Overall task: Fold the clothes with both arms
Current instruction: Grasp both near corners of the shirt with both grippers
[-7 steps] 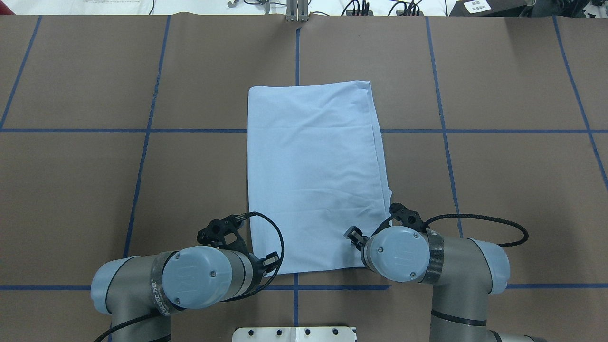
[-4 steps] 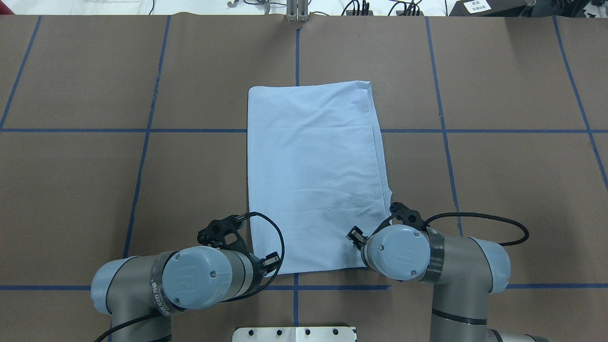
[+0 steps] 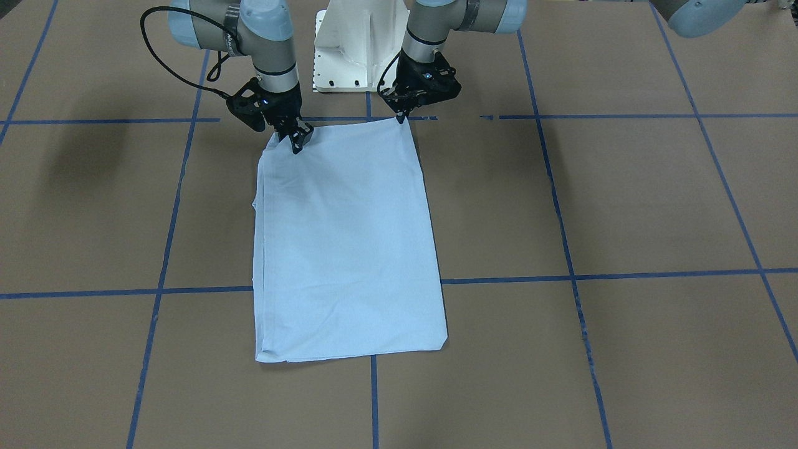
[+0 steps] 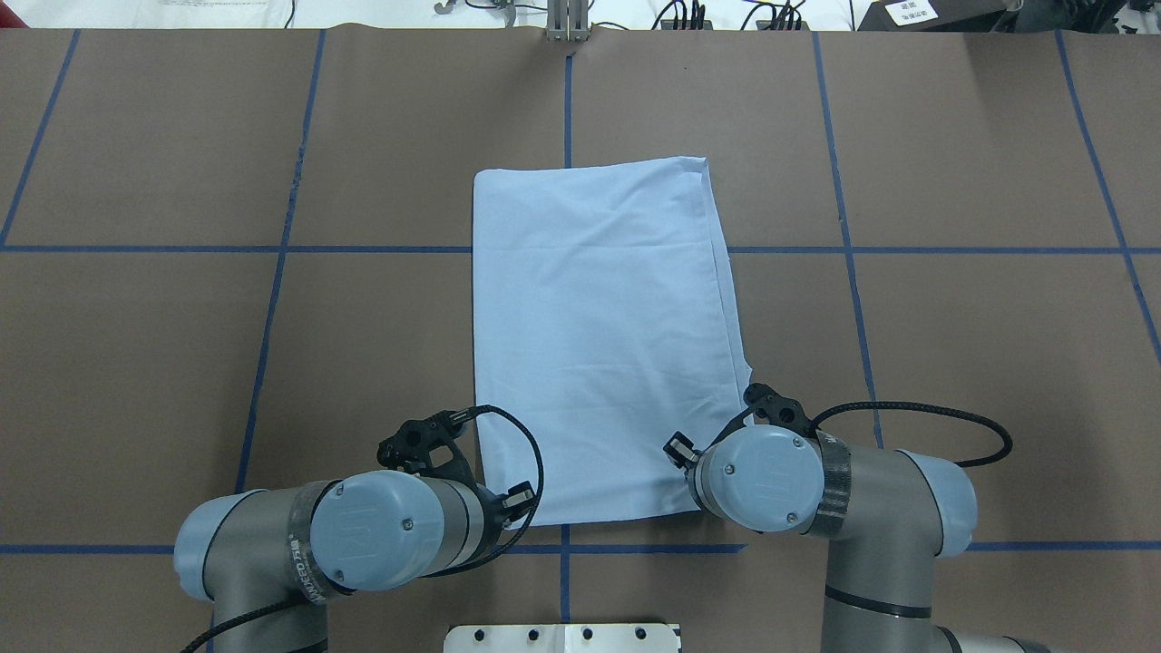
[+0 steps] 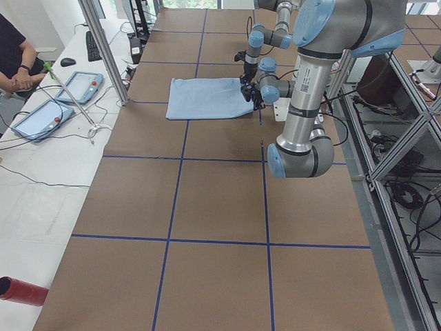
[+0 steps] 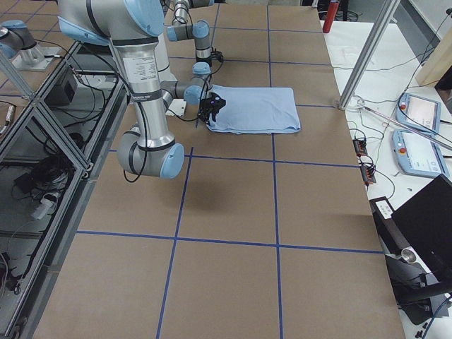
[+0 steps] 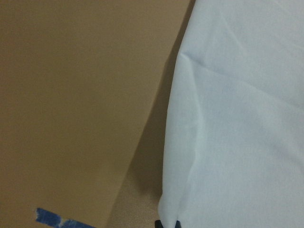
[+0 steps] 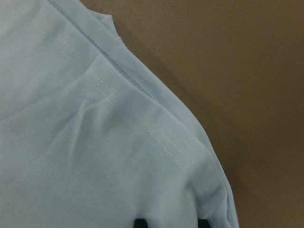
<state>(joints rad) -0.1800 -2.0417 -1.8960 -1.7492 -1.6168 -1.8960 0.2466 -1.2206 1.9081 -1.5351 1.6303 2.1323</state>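
Pale blue shirt (image 4: 599, 345), just one, folded into a long rectangle, flat on the brown paper-covered table (image 4: 952, 363) with blue tape lines (image 4: 848, 254). Two arms, each at a near corner. Left gripper (image 3: 401, 115) pinches the near-left corner, fingers closed on fabric in the wrist view. Right gripper (image 3: 298, 140) is closing on the near-right corner, cloth between its fingertips (image 8: 139, 222). Far end of the shirt lies flat past the cross line. One white pedestal (image 3: 349, 50) between the arms.

Pale-blue T-shirt (image 4: 603, 340) lies flat, folded rectangular.
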